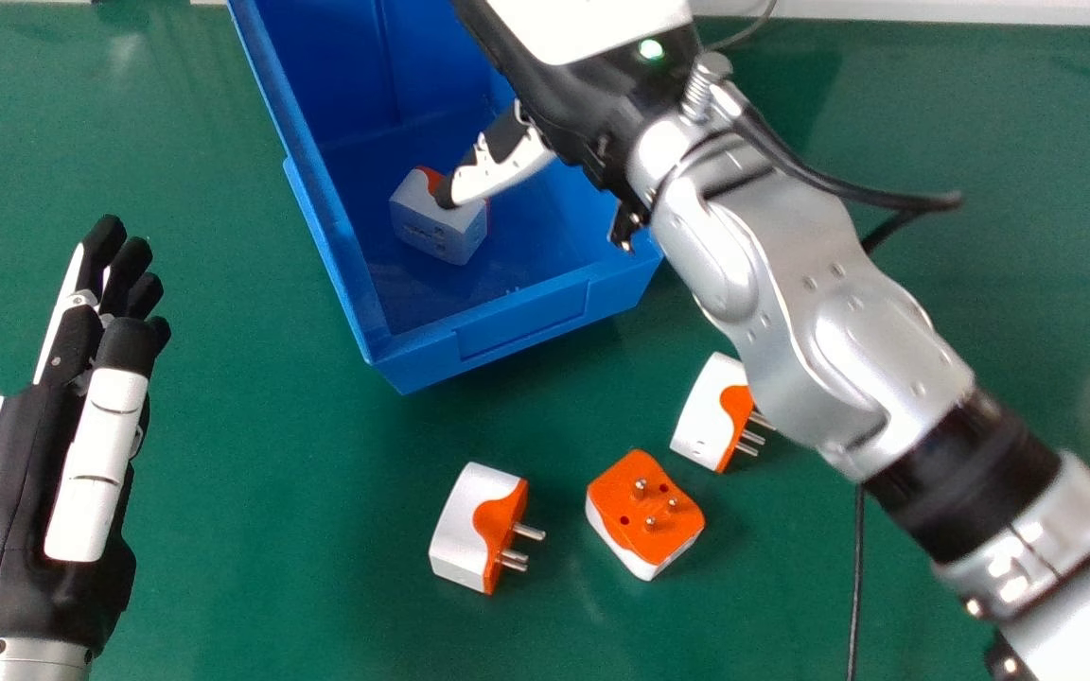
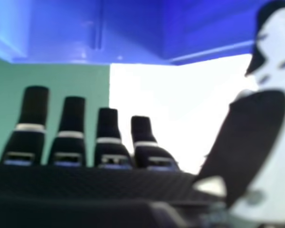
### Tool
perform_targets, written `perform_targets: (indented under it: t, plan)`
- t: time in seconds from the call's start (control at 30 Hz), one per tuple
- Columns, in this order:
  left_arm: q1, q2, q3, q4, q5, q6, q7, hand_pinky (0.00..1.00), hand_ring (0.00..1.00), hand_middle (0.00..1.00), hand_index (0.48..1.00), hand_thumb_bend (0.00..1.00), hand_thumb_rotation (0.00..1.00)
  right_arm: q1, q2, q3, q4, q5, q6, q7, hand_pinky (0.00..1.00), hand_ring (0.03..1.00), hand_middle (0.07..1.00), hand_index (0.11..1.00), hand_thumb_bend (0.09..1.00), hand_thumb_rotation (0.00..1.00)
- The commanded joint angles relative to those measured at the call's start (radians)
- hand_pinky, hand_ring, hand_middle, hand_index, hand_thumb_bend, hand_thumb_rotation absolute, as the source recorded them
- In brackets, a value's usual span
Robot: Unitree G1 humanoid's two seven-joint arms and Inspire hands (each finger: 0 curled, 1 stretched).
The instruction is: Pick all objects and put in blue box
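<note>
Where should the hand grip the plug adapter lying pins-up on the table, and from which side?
I'd bring the right hand down from above and pinch the adapter by its sides, below the orange face. Its pins stand up from that face, so the grip should straddle them. The pins of the adapter to its left point its way, so keep clear there.

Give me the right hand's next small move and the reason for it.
I'd raise the right hand clear of the blue box, probably before heading for another plug. Its fingers look straight with nothing in them, one plug already lies inside the box, and three others sit on the table.
</note>
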Motion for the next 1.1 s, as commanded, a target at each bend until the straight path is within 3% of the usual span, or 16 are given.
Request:
perform_targets:
  t: [0.0,0.23,0.5,0.7,0.93,1.07]
  plan:
    - [-0.005,0.010,-0.001,-0.024,0.012,-0.007,0.001,0.98,0.97,0.98,0.973,0.74,0.96,0.034,-0.011,-0.026,-0.089,-0.030,0.009,0.014,0.69,0.817,0.862,0.863,0.720,0.29]
    - [-0.016,0.008,-0.002,-0.027,0.028,-0.001,0.015,0.98,0.97,0.98,0.968,0.74,0.96,0.212,-0.044,-0.047,-0.309,-0.061,0.004,0.070,0.68,0.813,0.855,0.863,0.713,0.30]
    - [-0.030,0.014,-0.002,-0.017,0.051,-0.007,0.021,0.96,0.96,0.97,0.954,0.76,0.96,0.431,-0.075,-0.075,-0.520,-0.064,-0.050,0.074,0.66,0.807,0.854,0.866,0.669,0.35]
    - [-0.032,0.019,-0.002,-0.017,0.048,-0.001,0.017,0.96,0.96,0.97,0.952,0.76,0.96,0.613,-0.094,-0.116,-0.658,-0.046,-0.121,0.046,0.67,0.821,0.870,0.881,0.639,0.37]
    - [-0.035,0.025,0.000,-0.001,0.030,-0.012,-0.013,0.98,0.98,0.97,0.954,0.75,0.97,0.850,-0.104,-0.189,-0.768,-0.008,-0.235,-0.047,0.67,0.832,0.885,0.884,0.601,0.39]
    - [-0.029,0.025,0.002,-0.006,0.025,-0.008,-0.020,0.99,0.99,0.98,0.965,0.74,0.98,0.990,-0.098,-0.234,-0.810,-0.006,-0.282,-0.098,0.69,0.851,0.904,0.898,0.585,0.41]
